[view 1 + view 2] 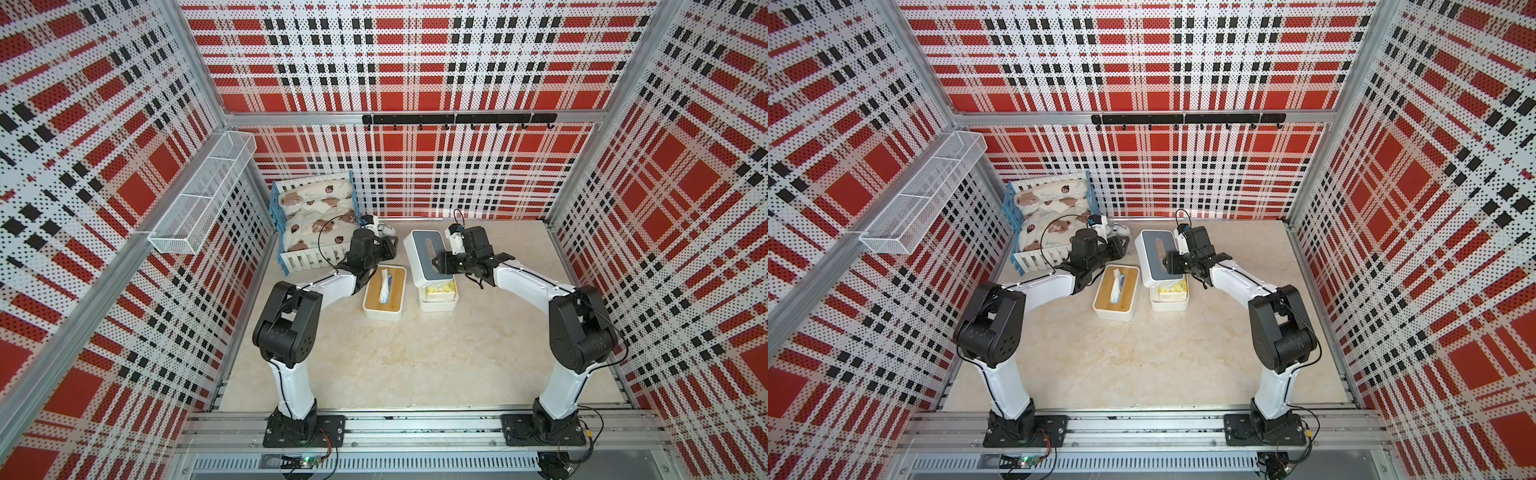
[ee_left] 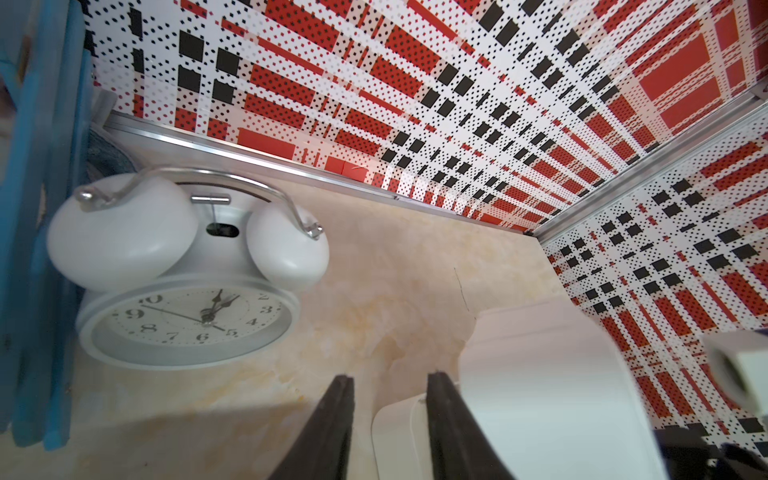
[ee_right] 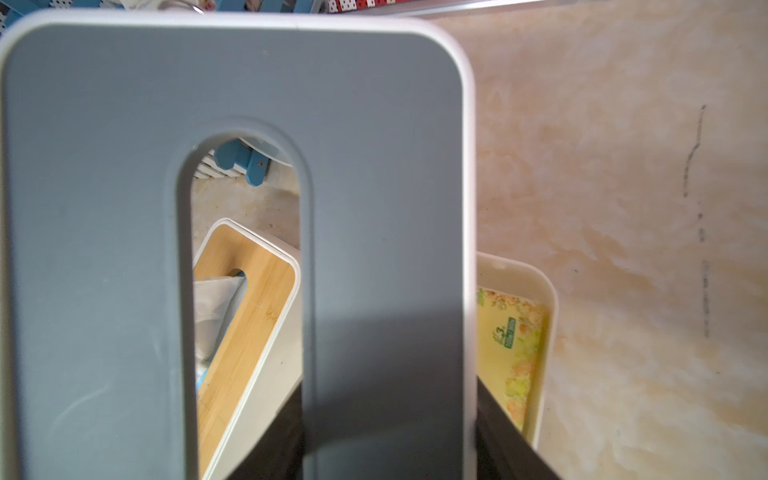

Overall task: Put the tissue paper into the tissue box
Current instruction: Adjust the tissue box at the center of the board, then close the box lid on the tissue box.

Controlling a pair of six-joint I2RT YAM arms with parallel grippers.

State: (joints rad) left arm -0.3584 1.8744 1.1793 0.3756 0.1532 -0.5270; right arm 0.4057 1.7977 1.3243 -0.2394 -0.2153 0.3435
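Beige marble tabletop (image 1: 415,357), plaid walls (image 1: 415,62) | right gripper (image 3: 390,419) pinches grey lid (image 3: 104,208), tilted above white box base (image 3: 515,266) | yellow tissue pack (image 3: 507,340) lies inside it, table centre | left gripper (image 2: 390,386) fingers spread, empty

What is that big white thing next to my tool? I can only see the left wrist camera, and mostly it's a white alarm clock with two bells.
Observer: It's the grey-topped white plastic cover of a tissue box. The right tool grips it and holds it up off its base.
Operator: Is the tissue paper inside yet?
Observer: A yellow-green tissue pack lies in the open white base tray, partly under the cover.
Operator: Is there another box?
Observer: Yes, a white tissue box with a bamboo lid sits beside that tray, with a tissue poking out of its slot.
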